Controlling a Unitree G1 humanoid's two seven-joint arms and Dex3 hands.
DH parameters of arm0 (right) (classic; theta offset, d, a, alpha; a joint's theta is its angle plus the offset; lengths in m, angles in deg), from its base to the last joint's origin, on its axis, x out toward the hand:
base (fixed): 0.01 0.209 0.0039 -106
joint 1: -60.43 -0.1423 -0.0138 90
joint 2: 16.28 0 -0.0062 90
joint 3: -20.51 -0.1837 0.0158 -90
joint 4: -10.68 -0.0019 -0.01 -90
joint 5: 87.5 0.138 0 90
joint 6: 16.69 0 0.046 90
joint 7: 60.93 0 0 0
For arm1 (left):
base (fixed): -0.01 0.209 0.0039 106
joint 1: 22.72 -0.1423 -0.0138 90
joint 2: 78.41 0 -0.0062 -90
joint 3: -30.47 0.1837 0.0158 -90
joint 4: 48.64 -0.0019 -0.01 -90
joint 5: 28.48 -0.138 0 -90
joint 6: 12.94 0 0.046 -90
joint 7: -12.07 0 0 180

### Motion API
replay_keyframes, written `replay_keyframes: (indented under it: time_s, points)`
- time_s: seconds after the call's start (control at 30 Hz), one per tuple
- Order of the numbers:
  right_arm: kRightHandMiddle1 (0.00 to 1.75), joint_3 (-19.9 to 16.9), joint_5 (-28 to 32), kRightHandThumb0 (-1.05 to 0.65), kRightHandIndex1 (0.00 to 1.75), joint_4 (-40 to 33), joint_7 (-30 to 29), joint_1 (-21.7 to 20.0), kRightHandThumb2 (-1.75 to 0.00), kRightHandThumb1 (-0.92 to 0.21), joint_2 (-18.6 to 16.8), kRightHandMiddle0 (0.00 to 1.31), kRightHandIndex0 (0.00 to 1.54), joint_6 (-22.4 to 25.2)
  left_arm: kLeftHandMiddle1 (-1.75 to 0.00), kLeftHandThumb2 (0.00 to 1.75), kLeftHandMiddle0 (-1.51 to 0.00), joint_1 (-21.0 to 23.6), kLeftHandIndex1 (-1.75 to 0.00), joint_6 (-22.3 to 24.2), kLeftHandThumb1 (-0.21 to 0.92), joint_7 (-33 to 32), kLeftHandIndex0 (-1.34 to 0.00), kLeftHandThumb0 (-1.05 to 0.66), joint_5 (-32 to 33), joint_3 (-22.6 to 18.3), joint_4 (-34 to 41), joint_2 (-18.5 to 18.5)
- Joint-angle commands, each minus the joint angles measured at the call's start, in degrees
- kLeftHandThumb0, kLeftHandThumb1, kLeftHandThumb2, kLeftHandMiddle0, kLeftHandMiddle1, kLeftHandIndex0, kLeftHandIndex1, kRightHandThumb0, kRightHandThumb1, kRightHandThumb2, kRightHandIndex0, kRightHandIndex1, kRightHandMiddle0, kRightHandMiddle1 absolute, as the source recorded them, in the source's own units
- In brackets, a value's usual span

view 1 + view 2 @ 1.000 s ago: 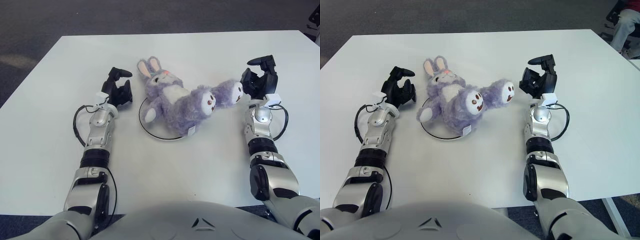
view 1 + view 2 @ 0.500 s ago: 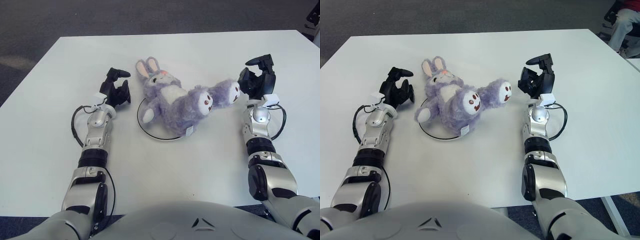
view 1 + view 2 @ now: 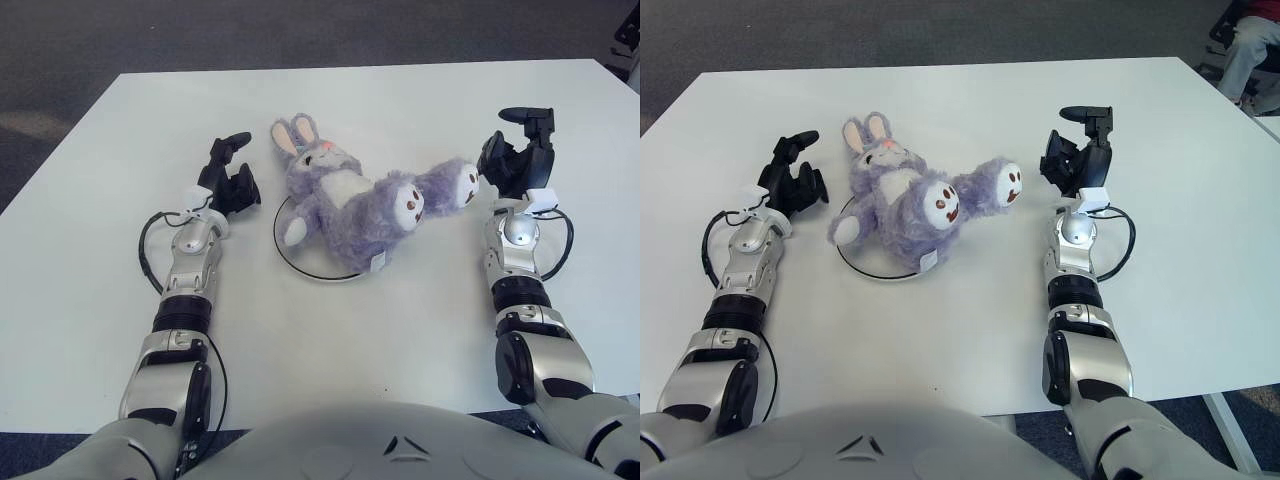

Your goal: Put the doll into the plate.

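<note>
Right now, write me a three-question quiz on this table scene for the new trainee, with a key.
1. True or false: the doll lies wholly clear of the plate.
2. Which hand is nearer the doll's outstretched foot?
A. left hand
B. right hand
C. both equally near
3. Fill in: both hands hold ____.

Key:
1. False. The doll's body lies on the plate, and one leg sticks out past the rim toward the right.
2. B. The right hand sits just beside that foot, apart from it.
3. Nothing. The fingers of both hands are open, one on each side of the doll on the white table.
</note>
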Motion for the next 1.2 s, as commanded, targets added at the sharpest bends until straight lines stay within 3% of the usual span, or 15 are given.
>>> replay_keyframes:
  time_s: [0.0,0.03,0.07,0.2,0.47,0.7,0.9,1.0,1.17]
  points:
    - [1.66,1.7,-1.9,-0.39,1.75,3.0,-0.5,9.7,-0.8,-0.69,-3.7,0.37,1.25,2.4,-1.75,0.82,-0.98,-5.0,-1.14,-2.0,0.85,-0.7,-0.07,-0.33,-0.7,0.0,-4.4,-1.5]
    - [1.69,1.8,-2.1,-0.4,1.75,2.8,-0.6,9.8,-0.87,-0.64,-3.6,0.4,1.25,2.9,-1.75,0.71,-1.0,-4.8,-1.36,-1.8,0.88,-0.5,-0.11,-0.33,-0.4,-0.1,-5.0,-1.4]
    - [1.71,1.9,-2.1,-0.41,1.75,2.6,-0.7,9.9,-0.96,-0.58,-3.5,0.43,1.24,3.3,-1.75,0.73,-1.02,-4.6,-1.5,-1.7,0.83,-0.3,-0.18,-0.35,-0.2,-0.2,-5.4,-1.3]
    - [1.74,2.0,-1.9,-0.44,1.75,1.9,-0.8,10.1,-1.14,-0.45,-3.6,0.52,1.24,4.2,-1.75,0.9,-1.08,-4.4,-1.68,-1.1,0.66,0.7,-0.34,-0.39,0.3,-0.1,-5.8,-1.0]
    - [1.75,1.9,-0.1,-0.48,1.75,2.6,1.5,9.8,-1.3,-0.33,-3.7,0.61,1.28,3.0,-1.75,1.2,-1.24,-4.7,-1.74,-3.1,0.41,2.8,-0.54,-0.45,1.3,0.1,-5.3,-1.2]
    - [1.75,1.7,0.3,-0.49,1.75,2.8,2.6,9.7,-1.32,-0.31,-3.6,0.62,1.3,2.3,-1.75,1.23,-1.3,-4.7,-1.75,-3.1,0.39,3.9,-0.56,-0.46,1.6,0.1,-5.3,-0.8]
    - [1.75,1.5,0.3,-0.44,1.75,2.6,3.0,9.7,-1.14,-0.46,-3.5,0.5,1.24,2.1,-1.75,1.18,-1.26,-4.8,-1.75,-2.6,0.43,3.8,-0.53,-0.45,1.5,0.1,-4.8,-0.6]
    - [1.75,1.5,0.5,-0.42,1.75,2.5,3.3,9.7,-1.03,-0.55,-3.6,0.44,1.22,2.0,-1.75,1.04,-1.23,-4.8,-1.75,-2.7,0.54,3.6,-0.45,-0.42,1.4,0.1,-4.5,-0.6]
    - [1.75,1.0,0.8,-0.37,1.75,2.2,2.3,9.8,-0.65,-0.83,-4.3,0.25,1.24,2.3,-1.75,0.67,-1.2,-4.9,-1.75,-3.0,0.81,3.3,-0.26,-0.37,1.3,0.2,-3.9,-0.8]
